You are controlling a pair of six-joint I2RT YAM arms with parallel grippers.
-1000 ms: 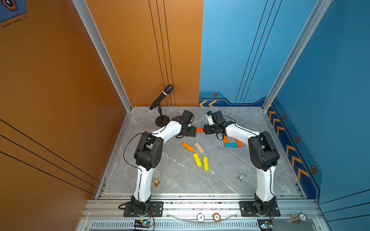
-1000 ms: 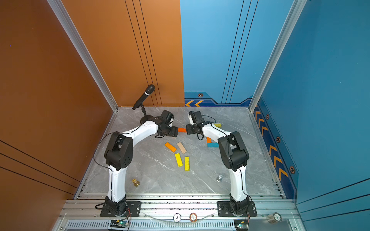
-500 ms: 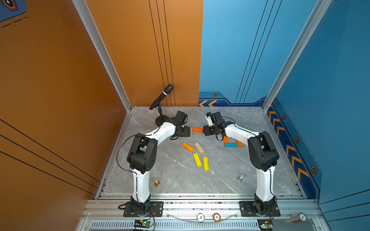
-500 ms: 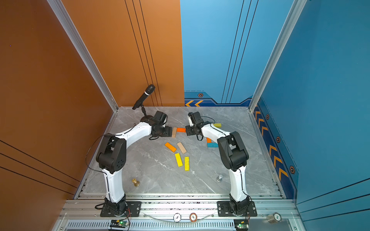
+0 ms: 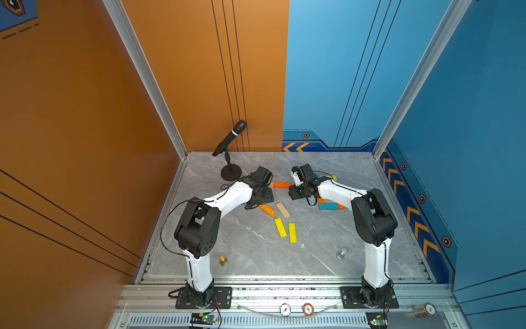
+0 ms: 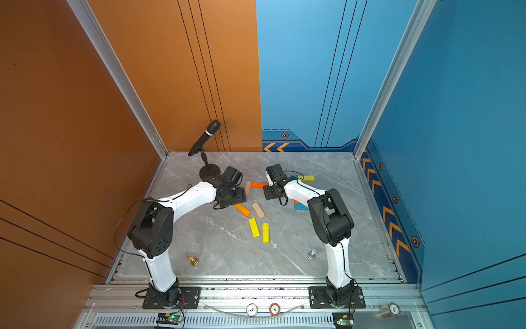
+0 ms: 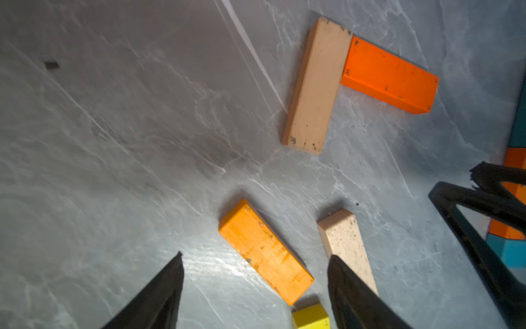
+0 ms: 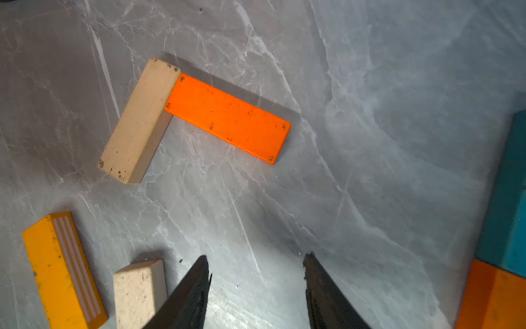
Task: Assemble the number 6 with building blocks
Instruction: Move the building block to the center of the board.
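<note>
Grey marbled desk (image 5: 256, 256) fills both wrist views. From both top views I can't see either set of fingertips; the wrists cover them. The blue block (image 8: 509, 199) and a duller orange block (image 8: 492, 299) touching it are cut off at the edge of the right wrist view and lie half under the right forearm from above.

My left end effector (image 7: 255, 255) stands open, gripping nothing. The amber block (image 7: 264, 250) shows between its fingers, flat on the desk, and a speckled pale block (image 7: 345, 245) sits partly behind one finger.

The right end effector (image 8: 256, 256) is open too, over bare desk. Ahead of both lies the pale wood block (image 8: 139, 119), with the bright orange block (image 8: 227, 116) butted against one end, making an L.
</note>
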